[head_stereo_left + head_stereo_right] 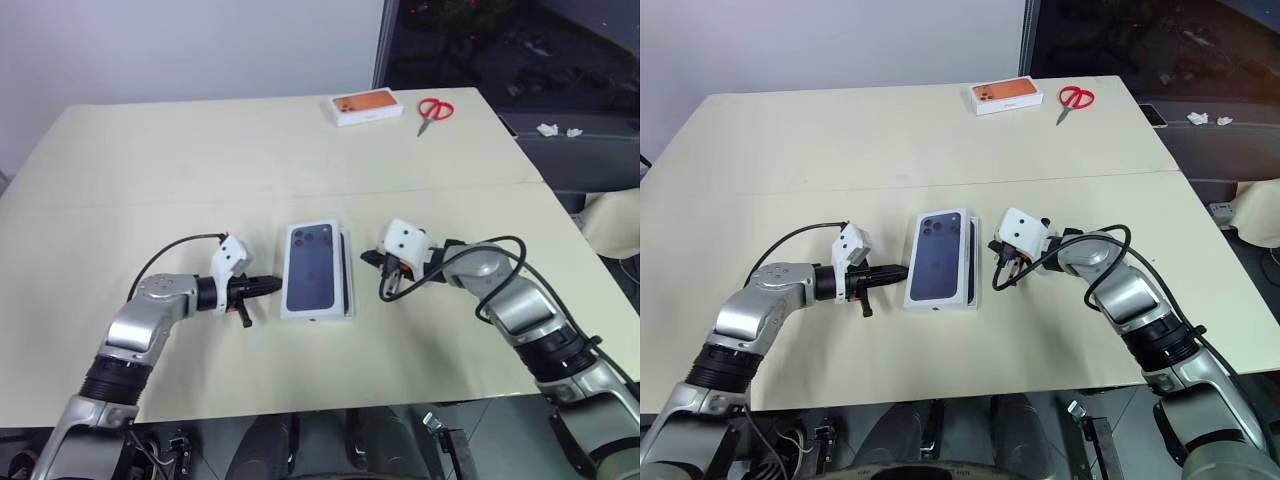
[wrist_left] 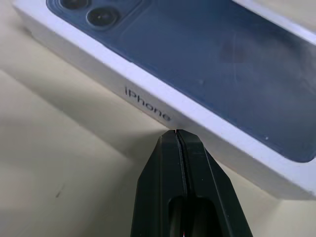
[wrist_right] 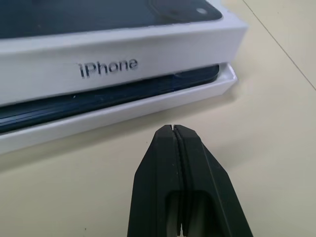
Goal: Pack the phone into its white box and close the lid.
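Observation:
The lid (image 1: 312,268), white with a dark blue phone picture on top, lies over the white box (image 3: 123,113) in the middle of the table, shifted a little to the left, so the box's right rim (image 1: 348,270) sticks out. In the right wrist view the phone (image 3: 98,96) shows as a dark blue strip between lid and box rim. My left gripper (image 1: 272,286) is shut, and its tips (image 2: 177,134) touch the lid's left side wall. Just right of the box, my right gripper (image 1: 385,284) is shut and empty, its tips (image 3: 173,129) a short way from the rim.
An orange-topped box (image 1: 362,107) and red-handled scissors (image 1: 433,110) lie at the far edge of the cream table (image 1: 180,190). A seam crosses the tabletop behind the box. The table's front edge runs close below both arms.

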Controlling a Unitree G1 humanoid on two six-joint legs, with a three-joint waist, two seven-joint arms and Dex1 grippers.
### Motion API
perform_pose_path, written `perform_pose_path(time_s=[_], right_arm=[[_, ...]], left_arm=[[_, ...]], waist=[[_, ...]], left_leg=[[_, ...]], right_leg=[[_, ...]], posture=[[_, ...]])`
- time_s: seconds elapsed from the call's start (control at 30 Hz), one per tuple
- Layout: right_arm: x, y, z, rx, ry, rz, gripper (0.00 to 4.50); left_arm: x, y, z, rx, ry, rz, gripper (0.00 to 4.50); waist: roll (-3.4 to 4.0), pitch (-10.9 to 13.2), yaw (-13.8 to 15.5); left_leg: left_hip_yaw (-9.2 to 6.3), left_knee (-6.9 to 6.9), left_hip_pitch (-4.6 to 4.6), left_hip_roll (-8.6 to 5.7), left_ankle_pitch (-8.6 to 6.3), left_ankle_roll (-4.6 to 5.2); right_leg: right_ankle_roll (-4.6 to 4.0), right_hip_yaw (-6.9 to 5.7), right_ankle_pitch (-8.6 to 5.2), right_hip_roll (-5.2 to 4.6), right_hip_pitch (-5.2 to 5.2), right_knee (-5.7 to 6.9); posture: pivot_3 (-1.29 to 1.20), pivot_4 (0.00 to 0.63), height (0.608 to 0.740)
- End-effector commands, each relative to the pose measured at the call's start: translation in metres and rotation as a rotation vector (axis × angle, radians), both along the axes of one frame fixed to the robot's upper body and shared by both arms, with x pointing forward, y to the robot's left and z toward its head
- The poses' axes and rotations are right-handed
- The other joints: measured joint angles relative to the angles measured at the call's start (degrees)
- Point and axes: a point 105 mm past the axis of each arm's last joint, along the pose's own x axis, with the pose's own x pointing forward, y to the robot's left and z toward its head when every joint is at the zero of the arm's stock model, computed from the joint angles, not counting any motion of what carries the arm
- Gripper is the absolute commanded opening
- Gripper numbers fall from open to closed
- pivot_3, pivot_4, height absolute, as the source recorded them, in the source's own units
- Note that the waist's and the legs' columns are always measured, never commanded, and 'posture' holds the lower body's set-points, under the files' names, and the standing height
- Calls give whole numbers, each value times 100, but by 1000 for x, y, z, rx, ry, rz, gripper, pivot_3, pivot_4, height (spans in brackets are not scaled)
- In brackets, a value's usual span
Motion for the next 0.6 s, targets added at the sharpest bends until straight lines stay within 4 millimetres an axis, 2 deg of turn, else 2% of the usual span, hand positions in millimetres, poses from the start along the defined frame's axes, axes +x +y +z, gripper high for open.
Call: perform_pose_path(time_s=[0.03,0.17,0.33,0.5,0.6], right_arm=[[-3,7,15,45,-28,16,52],[-7,10,14,48,-8,30,52],[-14,14,13,48,7,61,52],[-7,5,13,2,-17,31,52],[-4,3,17,1,-30,26,52]], left_arm=[[7,-12,20,-75,-37,-7,0],[17,-13,27,-122,-43,27,0],[13,-18,26,-138,-23,9,0],[9,-20,23,-123,-22,5,0],[9,-9,22,-106,-14,28,0]], waist=[[0,0,2],[0,0,13],[0,0,-6],[0,0,-4],[-1,0,-1]], left_leg=[[0,0,0,0,0,0],[-1,5,0,-1,0,0],[-1,5,0,-2,0,0],[-1,5,1,-2,1,-1],[-1,5,1,-2,1,-2]], right_leg=[[0,0,0,0,0,0],[1,-1,0,0,2,1],[1,-1,0,0,2,1],[1,-1,1,1,2,4],[1,0,1,1,2,4]], posture=[[0,150,740],[0,150,740],[0,150,740],[0,150,740],[0,150,740]])
